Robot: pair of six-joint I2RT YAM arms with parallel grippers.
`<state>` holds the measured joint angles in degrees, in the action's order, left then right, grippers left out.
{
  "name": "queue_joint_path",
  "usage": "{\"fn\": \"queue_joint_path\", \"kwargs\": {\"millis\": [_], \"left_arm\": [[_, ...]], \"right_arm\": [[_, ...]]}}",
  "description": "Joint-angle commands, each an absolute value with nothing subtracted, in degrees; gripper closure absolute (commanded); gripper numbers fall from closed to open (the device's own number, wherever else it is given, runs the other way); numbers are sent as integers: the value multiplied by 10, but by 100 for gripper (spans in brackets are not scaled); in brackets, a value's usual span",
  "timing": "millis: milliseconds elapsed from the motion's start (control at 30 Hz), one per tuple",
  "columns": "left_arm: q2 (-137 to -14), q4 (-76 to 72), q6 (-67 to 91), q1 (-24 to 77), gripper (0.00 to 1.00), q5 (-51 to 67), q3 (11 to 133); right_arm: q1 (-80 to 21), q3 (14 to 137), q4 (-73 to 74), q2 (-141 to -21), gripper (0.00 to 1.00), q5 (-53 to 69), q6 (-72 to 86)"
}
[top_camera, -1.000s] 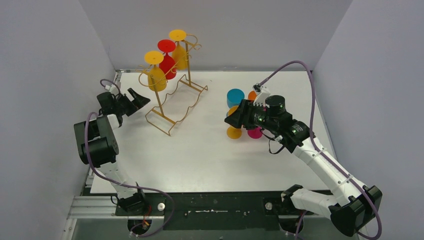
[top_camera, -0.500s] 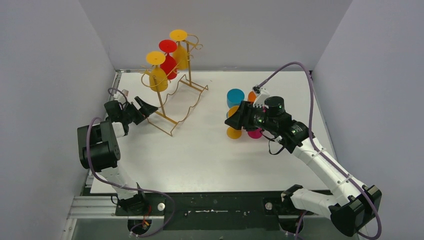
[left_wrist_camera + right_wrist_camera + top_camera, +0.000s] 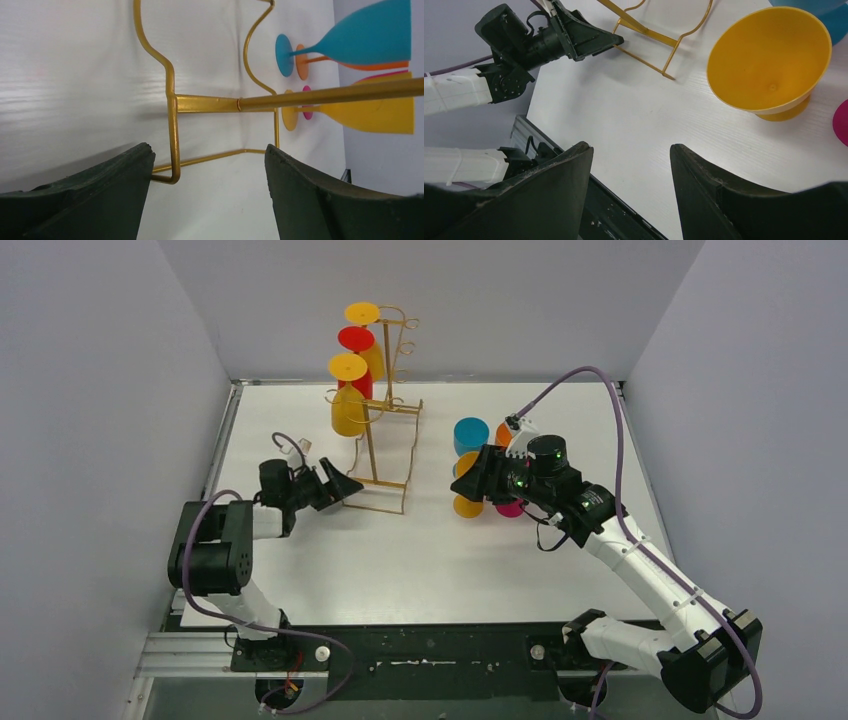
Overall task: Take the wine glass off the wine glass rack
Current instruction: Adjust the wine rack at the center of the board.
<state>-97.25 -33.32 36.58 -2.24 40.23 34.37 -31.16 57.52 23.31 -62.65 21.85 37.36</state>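
Left pincer (image 3: 208,154) is low on the counter (image 3: 75,75), jaws apart around a corner of the rack (image 3: 172,107), thin gold wire. Up beyond me the nearest wine glass (image 3: 349,412), smooth yellow, hangs bowl-down, stem vertical. Right pincer (image 3: 629,165), apart and empty, is farther off.

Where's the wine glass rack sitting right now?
Top view: the wine glass rack stands left of centre on the table, toward the back, with the left tool open around its near-left base corner.
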Motion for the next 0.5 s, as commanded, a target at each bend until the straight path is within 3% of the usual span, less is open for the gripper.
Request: {"fn": "queue_joint_path", "kwargs": {"millis": [0, 267, 467], "left_arm": [[-935, -390, 388, 37, 22, 374, 322], [-885, -385, 398, 80, 22, 338, 292], [-742, -216, 343, 34, 20, 250, 286]], "right_arm": [[-311, 573, 226, -613, 41, 203, 378], [-310, 573, 228, -607, 41, 193, 382], [-311, 572, 226, -601, 41, 184, 391]]}}
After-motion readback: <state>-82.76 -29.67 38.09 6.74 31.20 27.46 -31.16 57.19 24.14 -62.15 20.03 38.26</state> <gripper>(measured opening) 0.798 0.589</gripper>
